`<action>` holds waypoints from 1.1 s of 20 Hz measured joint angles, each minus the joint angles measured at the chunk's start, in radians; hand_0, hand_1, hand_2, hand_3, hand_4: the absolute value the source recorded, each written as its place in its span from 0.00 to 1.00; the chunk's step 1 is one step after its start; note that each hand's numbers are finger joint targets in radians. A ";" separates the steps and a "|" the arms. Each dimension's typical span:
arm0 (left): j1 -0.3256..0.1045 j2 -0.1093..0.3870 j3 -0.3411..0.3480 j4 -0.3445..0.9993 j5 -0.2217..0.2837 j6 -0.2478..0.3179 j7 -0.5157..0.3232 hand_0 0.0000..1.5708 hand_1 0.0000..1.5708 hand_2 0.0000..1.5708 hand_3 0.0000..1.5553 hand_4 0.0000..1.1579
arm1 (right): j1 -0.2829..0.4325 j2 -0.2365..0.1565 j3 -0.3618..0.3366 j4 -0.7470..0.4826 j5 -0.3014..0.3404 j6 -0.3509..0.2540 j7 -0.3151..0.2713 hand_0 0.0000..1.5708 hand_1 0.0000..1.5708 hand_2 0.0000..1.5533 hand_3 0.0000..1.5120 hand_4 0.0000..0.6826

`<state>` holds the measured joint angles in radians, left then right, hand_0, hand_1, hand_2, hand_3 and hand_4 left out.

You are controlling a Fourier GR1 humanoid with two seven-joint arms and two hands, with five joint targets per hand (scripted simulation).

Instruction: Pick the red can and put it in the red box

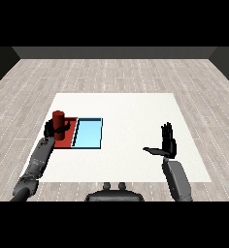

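Head view: at the left of the frame, just left of centre height, the left hand (52, 129) has its fingers curled round the red can (58, 119). The can stands upright over the upper left part of the red tray (68, 141), and the light blue tray (88, 134) lies touching the red one on its right side. Whether the can's base already rests on the red tray or hangs just above it cannot be told, since the hand and the can's own body hide the bottom edge.

At the right of the frame the right hand (168, 143) hovers over the bare white desk (131, 111), well apart from both trays, its fingers straight and pointing up, its thumb stuck out to the left; it holds nothing.

As a judgement: the pick is done and the carry has brought the can to the right tray. What seems left is to settle the can on the red tray, if it is not down already, then uncurl the left hand and draw it clear without tipping the can.
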<state>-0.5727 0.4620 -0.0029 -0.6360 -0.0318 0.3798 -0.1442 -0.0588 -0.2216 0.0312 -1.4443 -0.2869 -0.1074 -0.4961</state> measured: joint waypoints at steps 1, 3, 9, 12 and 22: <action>-0.019 0.001 0.003 0.055 -0.011 0.007 -0.002 0.89 0.89 0.91 0.92 0.90 | 0.000 -0.002 -0.003 0.000 0.001 0.005 -0.011 0.00 0.00 0.00 0.00 0.00; -0.043 0.006 0.011 0.152 -0.030 0.023 0.000 0.64 0.64 0.68 0.78 0.81 | -0.004 0.003 0.000 -0.004 0.014 -0.005 -0.019 0.00 0.00 0.00 0.00 0.00; -0.111 -0.014 0.013 0.384 -0.081 0.074 0.032 0.51 0.51 0.48 0.00 0.61 | 0.012 0.002 0.004 -0.052 0.033 -0.012 -0.037 0.00 0.00 0.00 0.00 0.00; -0.139 -0.016 0.037 0.448 -0.071 0.064 0.030 0.79 0.79 0.74 0.00 0.39 | 0.021 0.012 0.009 -0.053 0.044 -0.015 -0.054 0.00 0.00 0.00 0.00 0.00; -0.201 0.012 -0.049 0.592 -0.180 -0.055 0.113 0.00 0.00 0.00 0.00 0.00 | 0.024 0.011 0.004 -0.080 0.026 0.022 -0.062 0.00 0.00 0.00 0.00 0.00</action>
<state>-0.7735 0.4737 -0.0517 -0.0438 -0.2118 0.3248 -0.0315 -0.0343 -0.2106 0.0350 -1.5238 -0.2612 -0.0851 -0.5581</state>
